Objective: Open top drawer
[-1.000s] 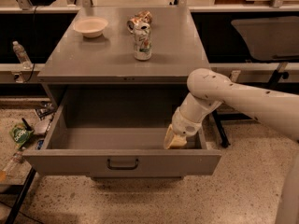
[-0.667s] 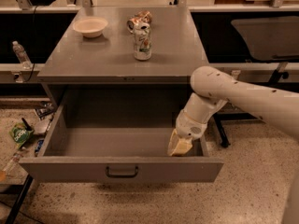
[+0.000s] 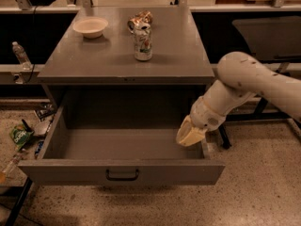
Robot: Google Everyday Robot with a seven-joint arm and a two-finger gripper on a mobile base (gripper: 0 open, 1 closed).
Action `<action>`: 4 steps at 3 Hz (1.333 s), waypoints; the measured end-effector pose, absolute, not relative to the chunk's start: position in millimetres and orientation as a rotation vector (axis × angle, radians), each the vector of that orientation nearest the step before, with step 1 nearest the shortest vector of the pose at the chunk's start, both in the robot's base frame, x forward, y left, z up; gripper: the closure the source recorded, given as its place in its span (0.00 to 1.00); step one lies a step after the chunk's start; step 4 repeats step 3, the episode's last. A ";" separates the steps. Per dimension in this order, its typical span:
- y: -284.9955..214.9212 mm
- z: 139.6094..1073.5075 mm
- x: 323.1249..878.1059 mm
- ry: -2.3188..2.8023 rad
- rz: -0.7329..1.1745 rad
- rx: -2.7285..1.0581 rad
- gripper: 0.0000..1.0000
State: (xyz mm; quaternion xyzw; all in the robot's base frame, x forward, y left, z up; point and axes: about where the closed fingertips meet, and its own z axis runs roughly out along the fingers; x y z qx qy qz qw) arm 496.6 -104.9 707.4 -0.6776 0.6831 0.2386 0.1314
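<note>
You are looking at the pincer (image 3: 190, 134) hanging just inside the right-hand end of the top drawer (image 3: 70, 171). I cannot tell whether it is spread or pressed together, and it may be touching the drawer's right wall, though the view is too dim there to be sure. The drawer is standing well out from under the table (image 3: 178, 55), with its tray stretching away to the left of the pincer and its front panel lying below the pincer and nearer to you. The dark pull handle (image 3: 122, 174) is sitting down and to the left of the pincer, well apart from it. What is threatening now is the exit. If you are lifting the arm out while the pincer is catching that wall or the front lip, it could be dragging the drawer askew or nudging it back in. Pulling further risks running the drawer off its slides and shaking the can (image 3: 143, 42) and the bowl (image 3: 90, 26), which are standing up and to the left of the pincer. Against a second ago, the front panel is standing further out, and the pincer is sitting a little higher and further right.
</note>
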 end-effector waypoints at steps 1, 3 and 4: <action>-120.4 764.9 505.5 1.894 0.679 -1.788 1.00; -127.6 847.9 510.0 1.737 0.792 -1.509 0.85; -127.6 847.9 510.0 1.737 0.792 -1.509 0.85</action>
